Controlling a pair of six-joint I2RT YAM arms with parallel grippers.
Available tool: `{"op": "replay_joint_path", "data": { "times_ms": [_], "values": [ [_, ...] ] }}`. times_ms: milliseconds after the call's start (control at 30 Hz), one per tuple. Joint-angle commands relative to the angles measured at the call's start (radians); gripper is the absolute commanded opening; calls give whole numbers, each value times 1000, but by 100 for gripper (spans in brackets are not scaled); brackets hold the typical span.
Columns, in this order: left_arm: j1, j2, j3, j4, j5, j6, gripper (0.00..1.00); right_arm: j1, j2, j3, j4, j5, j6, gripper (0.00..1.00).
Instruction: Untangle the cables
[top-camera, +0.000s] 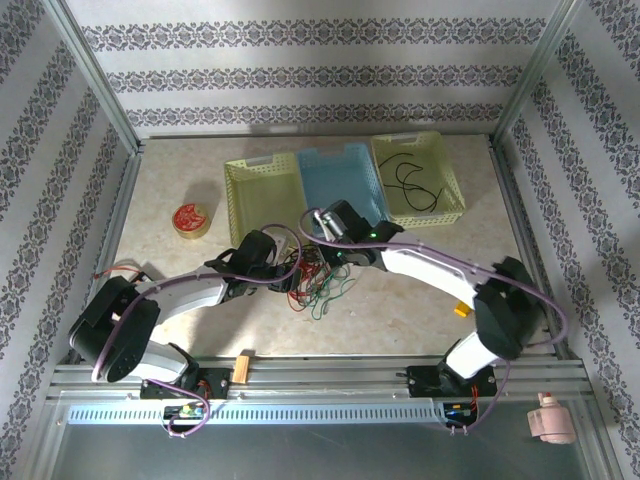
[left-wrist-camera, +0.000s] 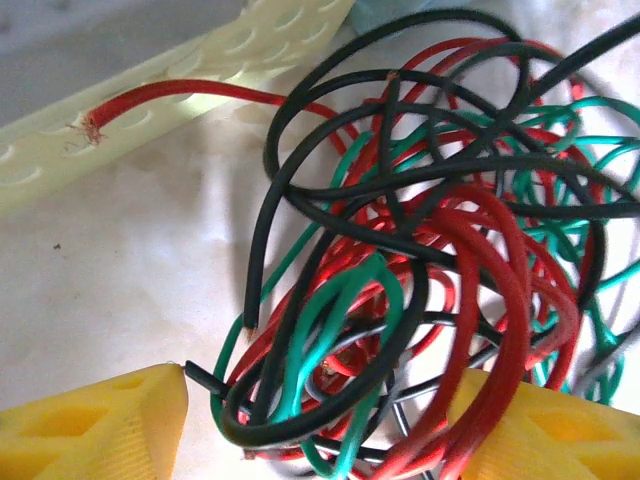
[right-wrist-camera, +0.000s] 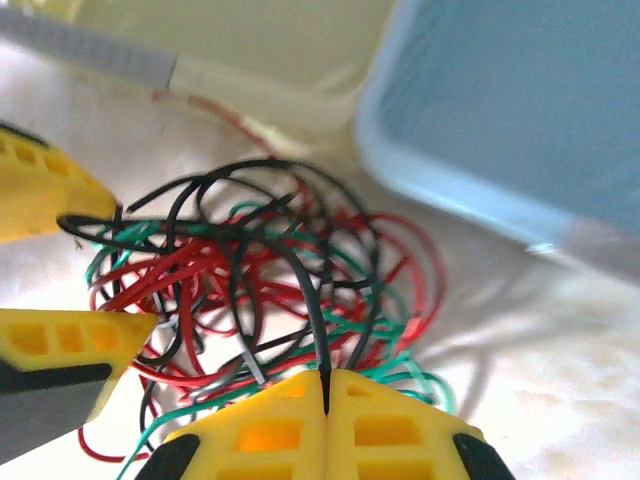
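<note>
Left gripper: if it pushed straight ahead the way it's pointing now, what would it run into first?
The tangle of thin red, green and black cables, lying between the fingers of the open left gripper. Beyond it, probably the pale yellow perforated plastic basket, though depth is unclear.

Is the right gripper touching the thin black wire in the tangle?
Touching. Right wrist view: the right gripper, shut, pinches a thin black wire between its yellow fingertips.

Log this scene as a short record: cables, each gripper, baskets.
cables: red, green and black, tangled together
left gripper: open, straddling the tangle
right gripper: shut on a black strand of the tangle
blue basket: just behind the tangle
right yellow basket: holds a separate black cable
</note>
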Motion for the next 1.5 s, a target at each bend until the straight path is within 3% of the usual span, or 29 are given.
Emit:
{"op": "replay_joint_path", "data": {
  "times_ms": [0, 333, 633, 733, 967, 1167, 1467],
  "values": [
    [-7, 31, 17, 12, -36, 22, 69, -22, -137, -26, 44, 162, -17, 0],
    [-7, 67, 12, 18, -65, 10, 69, -98, -389, -101, 94, 476, 17, 0],
    [-7, 84, 15, 23, -52, 18, 67, -198, -566, -152, 134, 537, 13, 0],
    [-7, 89, 23, 29, -28, 27, 66, -217, -583, -164, 129, 494, 39, 0],
    [-8, -7, 53, 55, 100, 48, 71, -183, -511, -229, 133, 245, 100, 0],
    [-14, -103, 90, 62, 189, 49, 82, -113, -455, -286, 132, 230, 143, 0],
    [-127, 9, 232, 15, 197, 148, 81, -138, -413, -247, 128, 191, 187, 0]
  ]
}}
